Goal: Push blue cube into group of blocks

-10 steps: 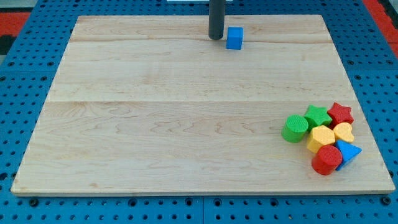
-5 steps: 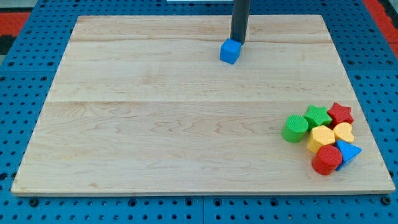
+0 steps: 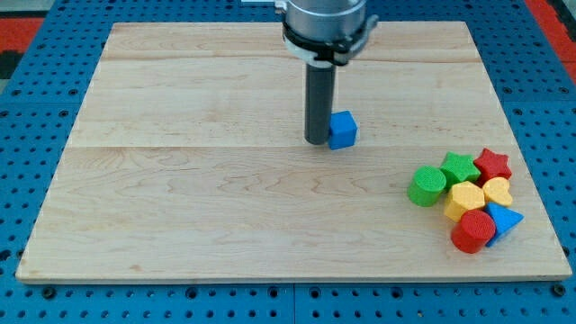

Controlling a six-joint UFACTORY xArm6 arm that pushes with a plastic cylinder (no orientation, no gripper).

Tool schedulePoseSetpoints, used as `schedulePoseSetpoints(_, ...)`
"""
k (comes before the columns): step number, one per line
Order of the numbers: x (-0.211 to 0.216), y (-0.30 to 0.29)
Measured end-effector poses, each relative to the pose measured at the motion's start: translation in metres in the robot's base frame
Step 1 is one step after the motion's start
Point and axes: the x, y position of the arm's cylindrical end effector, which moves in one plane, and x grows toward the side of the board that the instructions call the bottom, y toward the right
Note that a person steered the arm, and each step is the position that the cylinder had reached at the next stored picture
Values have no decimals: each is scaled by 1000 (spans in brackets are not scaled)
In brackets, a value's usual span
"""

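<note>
The blue cube (image 3: 342,130) sits on the wooden board (image 3: 180,207) a little above the middle, right of centre. My tip (image 3: 316,141) stands against the cube's left side. The group of blocks lies at the view's lower right: a green cylinder (image 3: 427,186), a green star (image 3: 460,167), a red star (image 3: 492,165), a yellow hexagon (image 3: 465,198), a yellow heart (image 3: 497,191), a red cylinder (image 3: 472,231) and a blue triangle (image 3: 505,219). The cube is well apart from the group, up and to the left of it.
The board lies on a blue pegboard surface (image 3: 36,297). The arm's grey head (image 3: 324,22) hangs over the board's top middle.
The cube has moved from near the board's top edge down towards the middle and slightly right. My tip has gone from the cube's top to its left side.
</note>
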Motion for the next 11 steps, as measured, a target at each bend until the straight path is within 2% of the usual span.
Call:
schedulePoseSetpoints(2,-51,-14)
schedulePoseSetpoints(3,-49,27)
schedulePoseSetpoints(4,-25,67)
schedulePoseSetpoints(5,-4,73)
schedulePoseSetpoints(7,-27,4)
schedulePoseSetpoints(9,18,37)
schedulePoseSetpoints(10,40,37)
schedulePoseSetpoints(11,42,15)
